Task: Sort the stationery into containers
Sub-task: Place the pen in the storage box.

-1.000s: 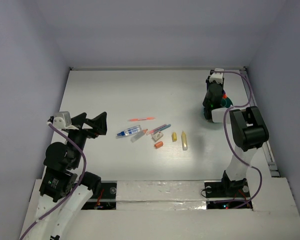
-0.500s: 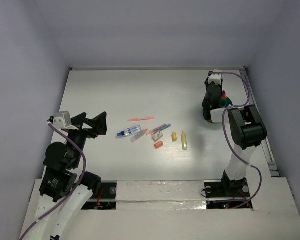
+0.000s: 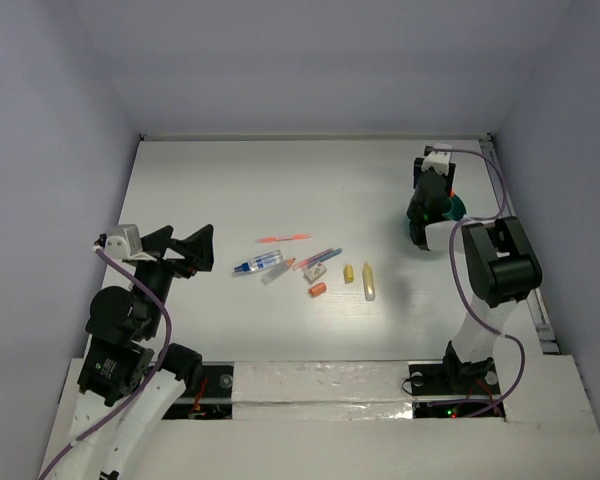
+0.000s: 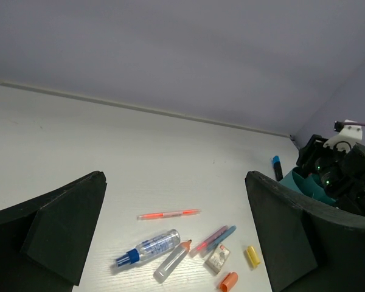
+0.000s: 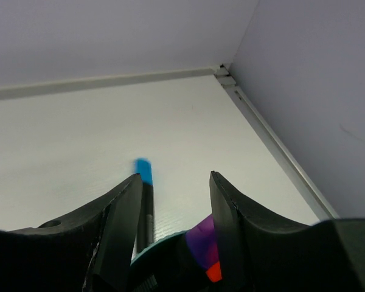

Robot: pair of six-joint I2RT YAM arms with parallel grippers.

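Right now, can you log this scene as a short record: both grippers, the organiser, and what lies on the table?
left gripper: open, empty, left of the loose items
right gripper: open, over the organiser
in organiser: purple marker
on table, among others: pink pen, blue-white pen, eraser, orange stub, yellow markers
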